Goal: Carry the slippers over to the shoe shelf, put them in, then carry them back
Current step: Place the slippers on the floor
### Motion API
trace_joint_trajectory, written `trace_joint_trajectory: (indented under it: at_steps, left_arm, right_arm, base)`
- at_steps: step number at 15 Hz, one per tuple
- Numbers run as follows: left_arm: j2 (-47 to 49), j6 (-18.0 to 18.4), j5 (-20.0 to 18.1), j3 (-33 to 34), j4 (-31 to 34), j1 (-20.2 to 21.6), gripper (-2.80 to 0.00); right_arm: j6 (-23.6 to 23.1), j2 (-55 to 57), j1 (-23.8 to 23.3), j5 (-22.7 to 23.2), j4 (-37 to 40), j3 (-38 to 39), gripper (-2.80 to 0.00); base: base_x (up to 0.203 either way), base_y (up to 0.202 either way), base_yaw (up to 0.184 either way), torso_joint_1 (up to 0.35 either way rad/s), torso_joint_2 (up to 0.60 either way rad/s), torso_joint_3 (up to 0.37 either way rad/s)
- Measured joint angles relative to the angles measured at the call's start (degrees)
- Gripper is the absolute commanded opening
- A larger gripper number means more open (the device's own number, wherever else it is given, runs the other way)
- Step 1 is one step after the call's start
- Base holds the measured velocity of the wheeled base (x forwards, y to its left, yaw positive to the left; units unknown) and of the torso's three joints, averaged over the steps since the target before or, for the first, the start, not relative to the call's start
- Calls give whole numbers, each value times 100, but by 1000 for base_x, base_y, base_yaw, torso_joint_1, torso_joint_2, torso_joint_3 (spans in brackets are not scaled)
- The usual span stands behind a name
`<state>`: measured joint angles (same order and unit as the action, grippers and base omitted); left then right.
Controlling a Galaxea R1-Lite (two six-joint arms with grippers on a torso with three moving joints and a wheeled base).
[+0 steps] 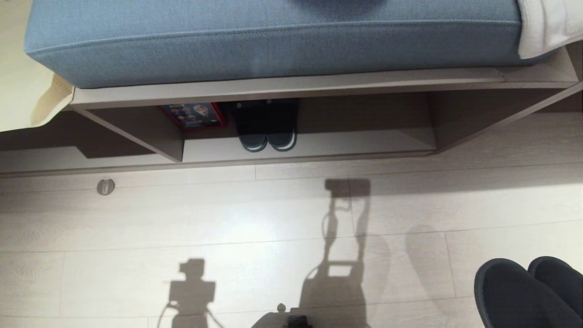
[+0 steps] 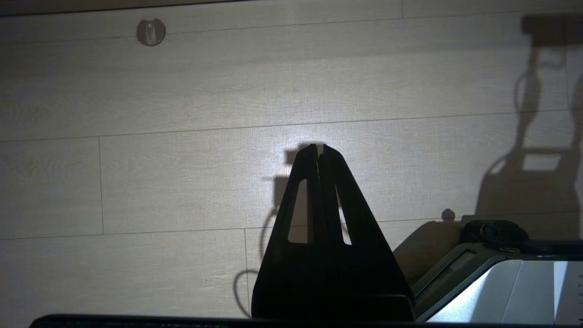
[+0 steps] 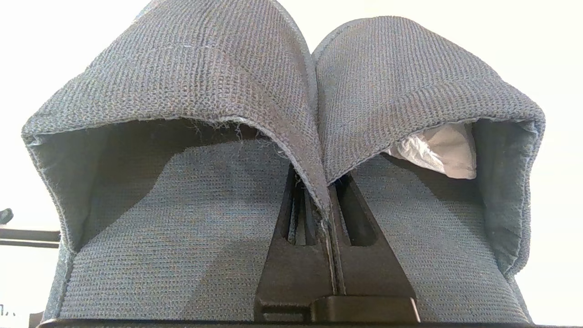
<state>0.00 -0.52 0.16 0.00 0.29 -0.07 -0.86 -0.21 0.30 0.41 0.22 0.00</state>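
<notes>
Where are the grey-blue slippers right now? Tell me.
The slippers are pinched by their inner edges in the right end effector; in the head view they show at the lower right corner, above the floor, short of the shoe shelf.

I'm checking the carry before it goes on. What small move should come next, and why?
Probably roll toward the shoe shelf. The right pincer is shut on the slippers, pinching both inner edges, yet bare floor lies before the shelf. A darker pair fills its middle, so aim right of it.

The 2 grey-blue knit slippers (image 3: 291, 114) hang side by side, inner edges pinched together, before the low shoe shelf (image 1: 309, 146).
</notes>
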Motion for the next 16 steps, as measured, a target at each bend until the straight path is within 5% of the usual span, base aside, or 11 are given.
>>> trace_joint_trajectory:
  at_steps: [16]
  left_arm:
    - [0, -7, 1, 0, 0, -2, -280]
  right_arm:
    - [0, 10, 2, 0, -1, 0, -280]
  base:
    - [0, 0, 0, 3, 2, 203]
